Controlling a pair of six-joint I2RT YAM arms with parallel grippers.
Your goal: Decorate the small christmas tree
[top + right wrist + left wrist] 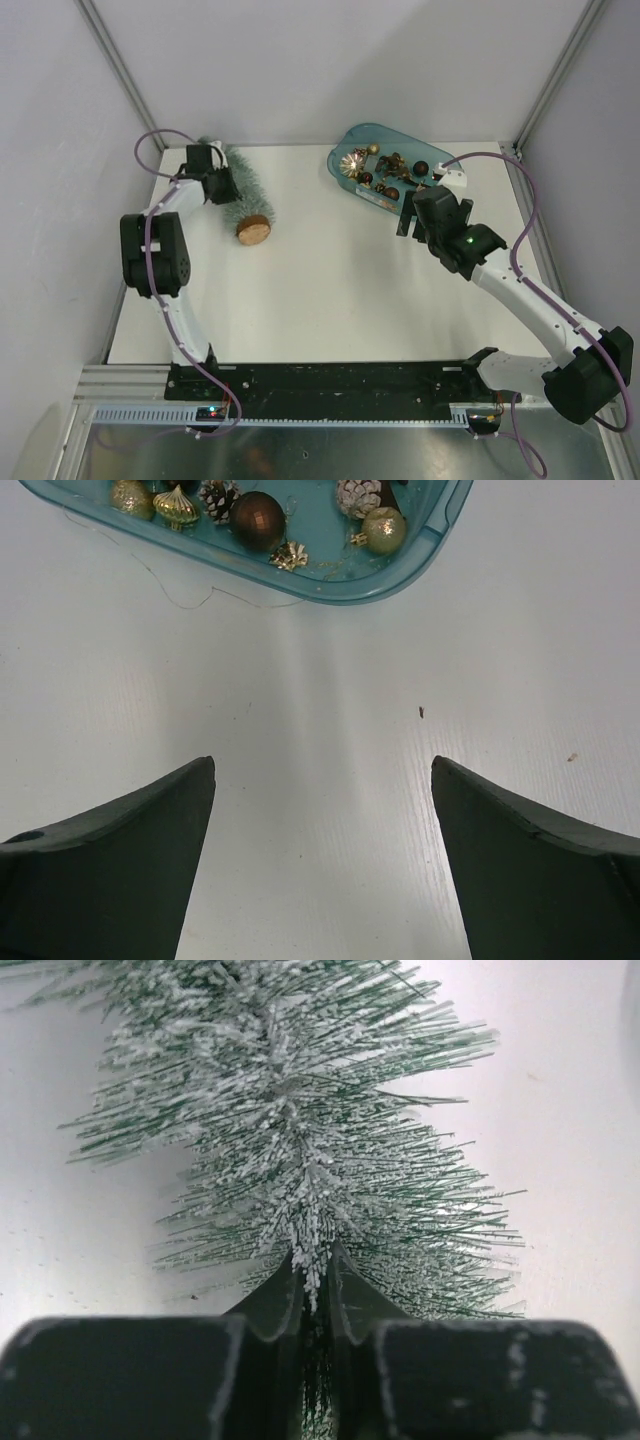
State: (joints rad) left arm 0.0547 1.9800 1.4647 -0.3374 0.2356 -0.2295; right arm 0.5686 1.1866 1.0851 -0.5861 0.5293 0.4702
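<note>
So the frosted bluish-green bottle-brush tree (243,203) lay flat on the table (330,290), left jaws clamped on its bristles, right jaws wide open, well apart.

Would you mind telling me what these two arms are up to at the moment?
The left gripper is shut on the tree, which is tipped on its side at the back left of the table, wood base toward the middle. The right gripper is open over bare table, just short of the tray of ornaments. No ornament is visible on the tree.
</note>
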